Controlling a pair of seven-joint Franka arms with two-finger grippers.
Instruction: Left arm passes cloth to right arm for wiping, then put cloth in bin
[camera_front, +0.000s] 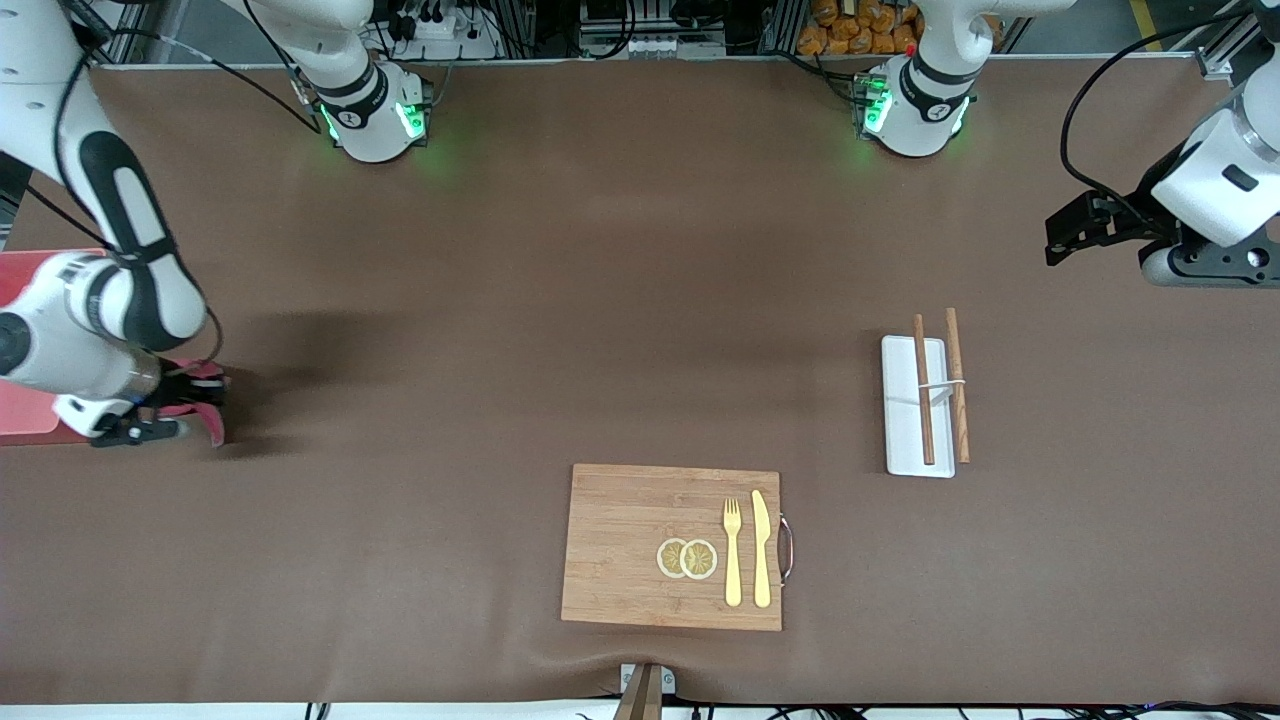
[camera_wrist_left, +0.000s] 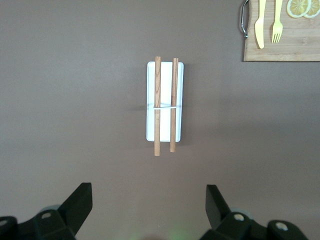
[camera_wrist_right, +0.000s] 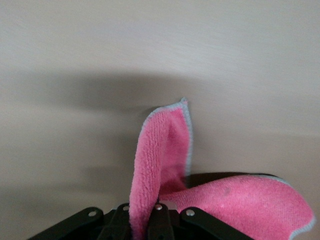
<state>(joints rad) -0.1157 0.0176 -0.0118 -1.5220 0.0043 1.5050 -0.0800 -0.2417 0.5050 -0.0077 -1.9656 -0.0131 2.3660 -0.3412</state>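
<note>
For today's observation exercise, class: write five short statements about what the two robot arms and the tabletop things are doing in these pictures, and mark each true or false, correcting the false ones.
1. The right pincer is shut on the cloth. True.
2. The cloth lies inside the bin. False: it hangs from the right pincer beside the bin, over the table.
3. The left pincer is open and holds nothing. True.
4. The fork and knife lie on the white tray. False: they lie on the wooden board; the tray carries two wooden sticks.
5. Two lemon slices lie on the board. True.

Pink cloth (camera_wrist_right: 165, 165), pale-blue edging
</note>
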